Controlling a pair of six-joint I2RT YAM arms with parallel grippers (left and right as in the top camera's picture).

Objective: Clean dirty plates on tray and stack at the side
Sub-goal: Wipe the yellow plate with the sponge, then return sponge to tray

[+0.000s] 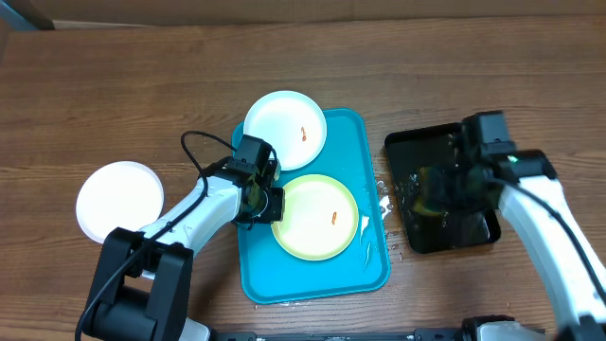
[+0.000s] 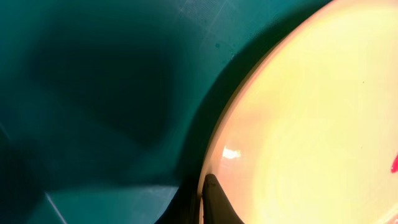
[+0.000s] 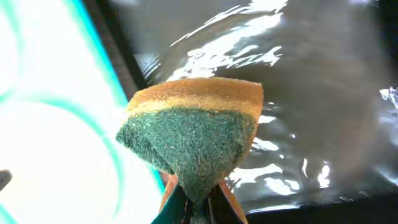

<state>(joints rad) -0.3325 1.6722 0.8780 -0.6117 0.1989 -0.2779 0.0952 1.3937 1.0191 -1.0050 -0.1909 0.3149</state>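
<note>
Pale yellow-green round plastic plate (image 1: 317, 232) lies on the turquoise rectangular plastic tray (image 1: 369, 142). Left pincer (image 1: 272, 201) is closed, apparently on its rim; a shallow bite may slip. Right pincer (image 3: 198, 200) clamps the green-and-orange sponge (image 3: 193, 130); drips may wet the wooden tabletop (image 1: 114, 85).

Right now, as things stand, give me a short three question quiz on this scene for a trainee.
1. True or false: the right gripper is shut on the sponge.
2. How many plates rest on the turquoise tray, even partly?
3. The left gripper grips which rim? A the yellow-green plate, B the white one on the tray, C the white one on the table.
Key: 1 true; 2 two; 3 A.
</note>
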